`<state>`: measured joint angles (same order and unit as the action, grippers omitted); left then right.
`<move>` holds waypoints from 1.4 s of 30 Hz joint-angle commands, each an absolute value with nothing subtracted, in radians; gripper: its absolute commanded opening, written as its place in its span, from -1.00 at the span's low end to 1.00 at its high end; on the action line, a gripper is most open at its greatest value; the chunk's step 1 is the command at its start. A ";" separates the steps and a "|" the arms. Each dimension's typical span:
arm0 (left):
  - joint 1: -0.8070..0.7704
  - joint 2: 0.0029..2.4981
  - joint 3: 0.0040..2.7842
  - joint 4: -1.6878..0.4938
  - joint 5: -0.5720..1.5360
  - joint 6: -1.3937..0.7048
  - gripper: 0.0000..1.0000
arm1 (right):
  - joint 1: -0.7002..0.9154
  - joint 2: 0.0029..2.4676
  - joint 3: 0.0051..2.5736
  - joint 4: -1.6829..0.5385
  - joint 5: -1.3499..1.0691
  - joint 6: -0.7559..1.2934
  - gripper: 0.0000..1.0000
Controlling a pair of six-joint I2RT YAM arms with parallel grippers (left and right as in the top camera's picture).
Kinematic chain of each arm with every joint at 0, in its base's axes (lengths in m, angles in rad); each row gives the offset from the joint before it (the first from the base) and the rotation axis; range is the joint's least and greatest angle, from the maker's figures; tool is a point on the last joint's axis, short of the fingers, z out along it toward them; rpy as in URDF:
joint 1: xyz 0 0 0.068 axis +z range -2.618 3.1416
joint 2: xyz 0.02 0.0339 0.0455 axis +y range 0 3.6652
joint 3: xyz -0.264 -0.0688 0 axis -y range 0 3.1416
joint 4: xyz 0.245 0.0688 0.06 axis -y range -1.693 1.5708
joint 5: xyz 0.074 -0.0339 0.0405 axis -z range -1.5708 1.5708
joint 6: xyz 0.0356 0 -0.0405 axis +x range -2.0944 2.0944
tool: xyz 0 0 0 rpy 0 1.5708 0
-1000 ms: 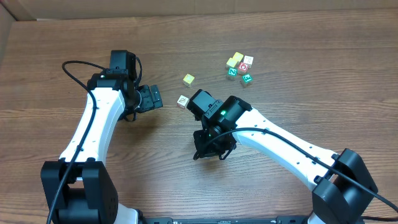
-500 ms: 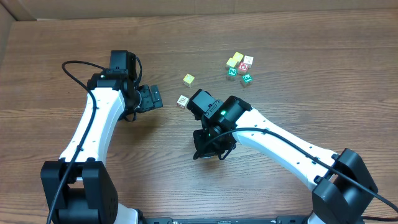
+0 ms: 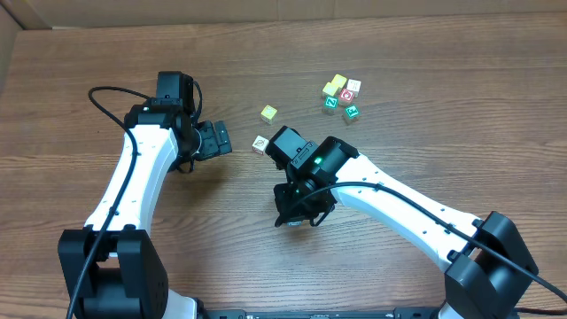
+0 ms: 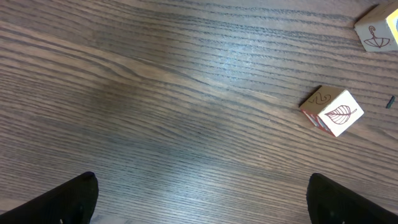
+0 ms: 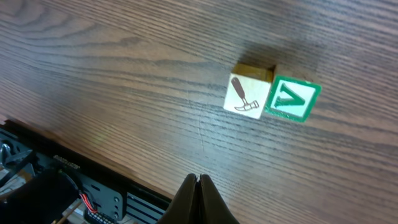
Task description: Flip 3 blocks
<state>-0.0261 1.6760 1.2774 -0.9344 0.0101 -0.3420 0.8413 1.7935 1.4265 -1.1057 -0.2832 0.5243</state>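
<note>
Barely anything has moved: my right fingers point(image 5: 191, 198) stay closed, empty, near the hammer block point(image 5: 247, 94) and green block point(image 5: 291, 99), left fingers point(image 4: 71, 199) open; flipping stalled.

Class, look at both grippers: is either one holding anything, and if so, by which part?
Nothing is held. The left gripper stands open and empty; the right gripper is shut on nothing.
</note>
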 commanded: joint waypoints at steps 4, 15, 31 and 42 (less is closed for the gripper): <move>-0.027 1.679 1.291 -0.934 -0.001 -0.356 0.99 | 0.843 1.791 1.420 -1.094 -0.277 0.532 -0.92; -0.027 1.679 1.291 -0.934 -0.001 -0.356 1.00 | 0.902 1.791 1.420 -1.105 -0.278 0.577 -0.92; -0.026 1.679 1.291 -0.934 -0.001 -0.356 1.00 | 1.054 1.791 1.314 -1.038 -0.003 0.811 -0.92; -0.026 1.679 1.291 -0.934 -0.001 -0.356 0.99 | 1.060 1.792 1.193 -0.885 0.037 0.843 -0.92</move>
